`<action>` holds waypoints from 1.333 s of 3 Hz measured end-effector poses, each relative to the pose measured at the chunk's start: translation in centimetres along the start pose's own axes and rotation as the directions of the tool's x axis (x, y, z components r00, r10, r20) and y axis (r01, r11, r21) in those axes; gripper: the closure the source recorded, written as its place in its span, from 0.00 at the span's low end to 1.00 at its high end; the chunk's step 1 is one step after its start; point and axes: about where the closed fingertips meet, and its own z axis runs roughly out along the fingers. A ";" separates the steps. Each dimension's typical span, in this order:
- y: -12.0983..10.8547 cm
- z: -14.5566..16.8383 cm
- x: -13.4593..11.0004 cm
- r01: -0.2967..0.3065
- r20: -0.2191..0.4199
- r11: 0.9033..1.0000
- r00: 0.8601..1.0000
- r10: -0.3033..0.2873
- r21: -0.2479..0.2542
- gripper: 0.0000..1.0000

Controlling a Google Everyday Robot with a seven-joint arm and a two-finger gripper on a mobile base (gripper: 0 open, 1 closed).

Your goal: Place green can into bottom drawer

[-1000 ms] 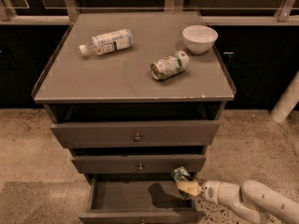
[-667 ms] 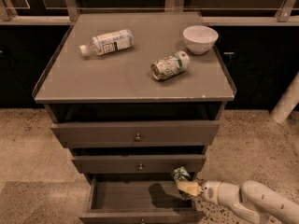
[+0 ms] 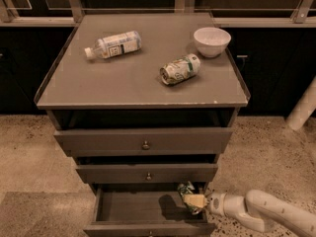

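Green can (image 3: 185, 189) is hanging inside the open bottom drawer (image 3: 128, 207), right side, pinched by the gripper (image 3: 194, 200), which is reaching in from the right. Judgement: lowering it onto the drawer floor before releasing is looking safest, keeping clear of the right wall.

High view, angled down on cabinet (image 3: 98, 143) (fairly near, perhaps), gripper's fingers (image 3: 195, 201) lower right.
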 end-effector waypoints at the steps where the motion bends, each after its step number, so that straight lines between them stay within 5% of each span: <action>1: -3.0 4.4 1.8 -0.067 -0.084 0.998 0.994 0.066 -0.014 1.00; 2: -4.2 6.9 2.7 -0.088 -0.135 0.996 0.987 0.086 -0.010 1.00; 4: -4.1 6.9 2.7 -0.086 -0.132 0.996 0.988 0.084 -0.009 1.00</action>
